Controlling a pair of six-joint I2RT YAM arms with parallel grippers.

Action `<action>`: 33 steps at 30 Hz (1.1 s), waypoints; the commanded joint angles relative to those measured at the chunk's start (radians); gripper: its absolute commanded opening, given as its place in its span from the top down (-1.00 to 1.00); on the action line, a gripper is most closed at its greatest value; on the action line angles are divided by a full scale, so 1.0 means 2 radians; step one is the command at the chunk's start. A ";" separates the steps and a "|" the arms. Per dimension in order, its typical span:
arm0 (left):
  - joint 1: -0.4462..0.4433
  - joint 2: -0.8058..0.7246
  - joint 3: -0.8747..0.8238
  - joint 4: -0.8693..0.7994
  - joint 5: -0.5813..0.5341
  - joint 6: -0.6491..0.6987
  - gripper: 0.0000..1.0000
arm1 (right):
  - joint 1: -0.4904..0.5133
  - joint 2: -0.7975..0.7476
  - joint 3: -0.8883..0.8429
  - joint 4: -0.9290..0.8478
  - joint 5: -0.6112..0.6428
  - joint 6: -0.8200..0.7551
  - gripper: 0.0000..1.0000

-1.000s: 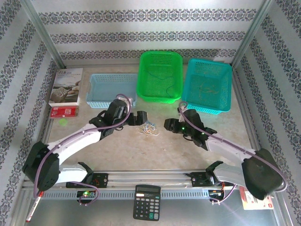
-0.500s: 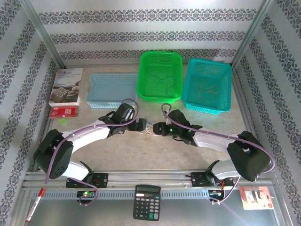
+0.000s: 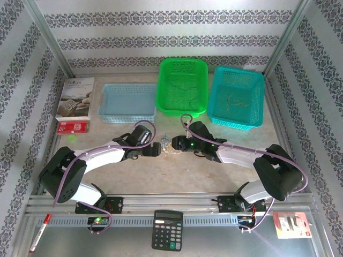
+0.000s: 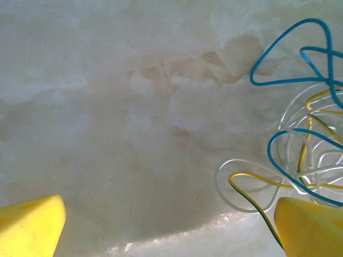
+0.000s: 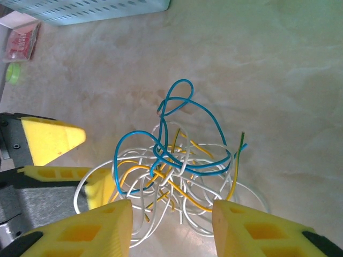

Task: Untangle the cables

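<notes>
Blue, white and yellow cables [image 5: 171, 166] tangled in small heap on marbled surface [image 3: 182, 174], centre, in front of baskets. Heap straddled by right pincer [image 5: 172, 227], fingers spread, nothing clamped. Left pincer [image 4: 170, 227] set just beside heap, fingers wide apart, one tip at outer white loop; contact cannot be told. Green basket [image 3: 181, 111]: thin dark wire seen inside. Teal basket [image 3: 236, 125]: thin tan wires seen inside. Pale blue basket [image 3: 126, 115] placed left of green one.
</notes>
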 commanded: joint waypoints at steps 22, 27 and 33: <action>-0.003 -0.005 -0.006 -0.001 -0.006 -0.009 -0.99 | -0.011 0.033 0.010 0.023 -0.009 -0.006 0.44; -0.003 -0.068 0.008 -0.032 -0.008 -0.010 -1.00 | -0.019 0.021 0.003 0.023 -0.005 -0.004 0.41; -0.003 -0.089 0.040 -0.042 0.021 -0.006 -1.00 | -0.039 -0.008 -0.008 0.013 -0.002 -0.008 0.25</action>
